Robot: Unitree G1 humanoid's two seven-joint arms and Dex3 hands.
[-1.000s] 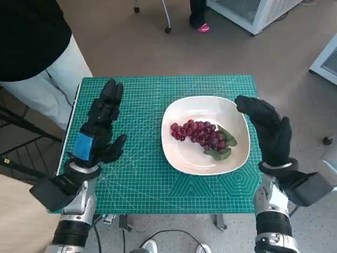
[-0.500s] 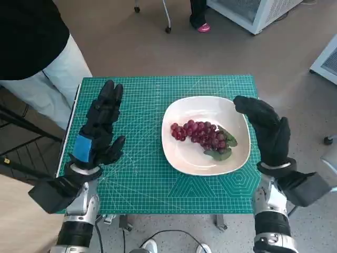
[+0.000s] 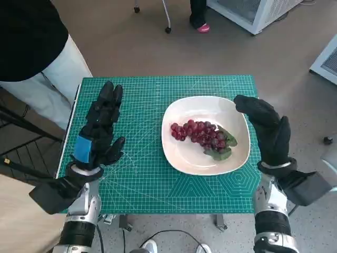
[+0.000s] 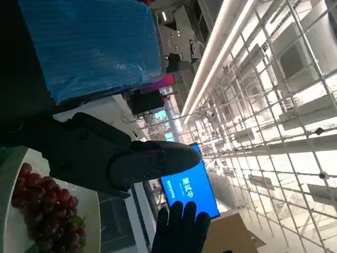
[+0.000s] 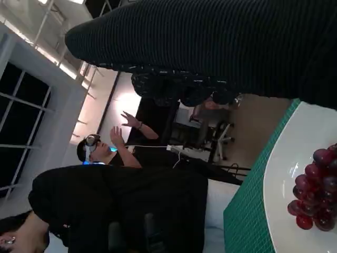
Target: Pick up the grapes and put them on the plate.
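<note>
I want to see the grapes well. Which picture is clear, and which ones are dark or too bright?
Head view: evenly lit and sharp, the bunch of dark red grapes plain on the white square plate. Left wrist view: bright ceiling lights glare, grapes dim at the edge. Right wrist view: mostly dark, grapes cut off at the border.

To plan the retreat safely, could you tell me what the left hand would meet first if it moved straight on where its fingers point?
Probably nothing: the left hand points along the green mat toward the table's far edge, with bare mat ahead; it is raised above the table, but its exact height is unclear.
</note>
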